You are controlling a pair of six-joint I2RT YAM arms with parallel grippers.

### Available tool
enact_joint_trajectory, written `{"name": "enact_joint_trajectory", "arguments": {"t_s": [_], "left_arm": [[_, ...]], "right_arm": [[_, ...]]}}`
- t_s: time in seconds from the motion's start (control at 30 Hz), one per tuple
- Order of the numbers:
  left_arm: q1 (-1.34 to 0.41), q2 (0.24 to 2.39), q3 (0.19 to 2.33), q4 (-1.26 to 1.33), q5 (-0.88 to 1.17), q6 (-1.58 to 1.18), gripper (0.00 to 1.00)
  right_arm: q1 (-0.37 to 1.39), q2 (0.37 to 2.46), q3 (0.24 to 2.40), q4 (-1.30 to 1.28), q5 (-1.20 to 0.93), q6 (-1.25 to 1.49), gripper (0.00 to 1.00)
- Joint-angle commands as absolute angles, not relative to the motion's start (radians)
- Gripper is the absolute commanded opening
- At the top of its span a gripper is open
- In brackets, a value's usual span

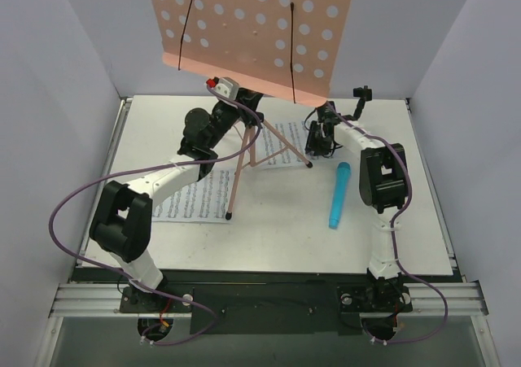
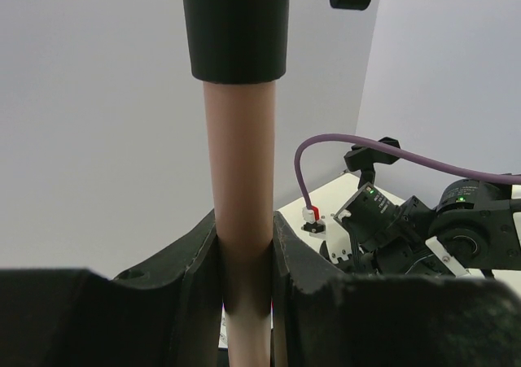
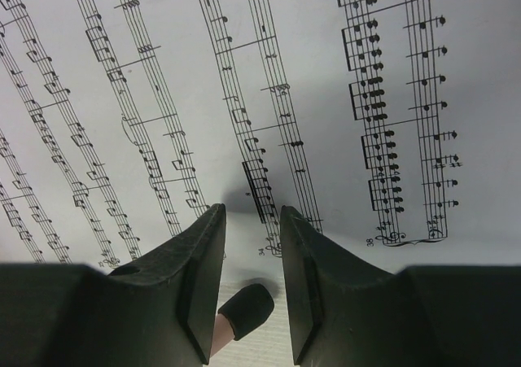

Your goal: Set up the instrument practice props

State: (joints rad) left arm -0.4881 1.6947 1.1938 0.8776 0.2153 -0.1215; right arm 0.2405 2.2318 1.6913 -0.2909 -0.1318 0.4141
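The pink perforated music stand (image 1: 252,33) rises at the back of the table, its thin tripod legs (image 1: 236,180) spread below. My left gripper (image 1: 242,107) is shut on the stand's pink pole (image 2: 240,220), just under a black collar (image 2: 236,25). One sheet-music page (image 1: 191,196) lies under the left arm. The other page (image 1: 281,139) lies beneath the tripod. My right gripper (image 3: 252,212) hovers low over that page (image 3: 244,74), jaws parted, with a leg's black rubber foot (image 3: 248,310) just beyond the fingers. The blue microphone (image 1: 339,194) lies flat beside the right arm. The black mic stand (image 1: 362,94) is at the back right.
White walls close in the table (image 1: 423,237) on three sides. The stand's wide pink desk overhangs the back of the table and hides what is under it. Purple cables (image 1: 65,204) loop off both arms.
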Motion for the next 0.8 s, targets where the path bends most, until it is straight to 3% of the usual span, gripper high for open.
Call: {"name": "enact_joint_trajectory", "arguments": {"t_s": [0.0,0.77], "left_arm": [[-0.477,1.585,1.302,1.040,0.216,-0.144,0.00],[-0.466,1.488,1.259,1.164,0.224,-0.173,0.00]], "right_arm": [[0.265,2.273,1.617,-0.440,-0.124,0.403,0.30],[0.273,2.267,1.606,-0.446,-0.118,0.390,0.29]]}}
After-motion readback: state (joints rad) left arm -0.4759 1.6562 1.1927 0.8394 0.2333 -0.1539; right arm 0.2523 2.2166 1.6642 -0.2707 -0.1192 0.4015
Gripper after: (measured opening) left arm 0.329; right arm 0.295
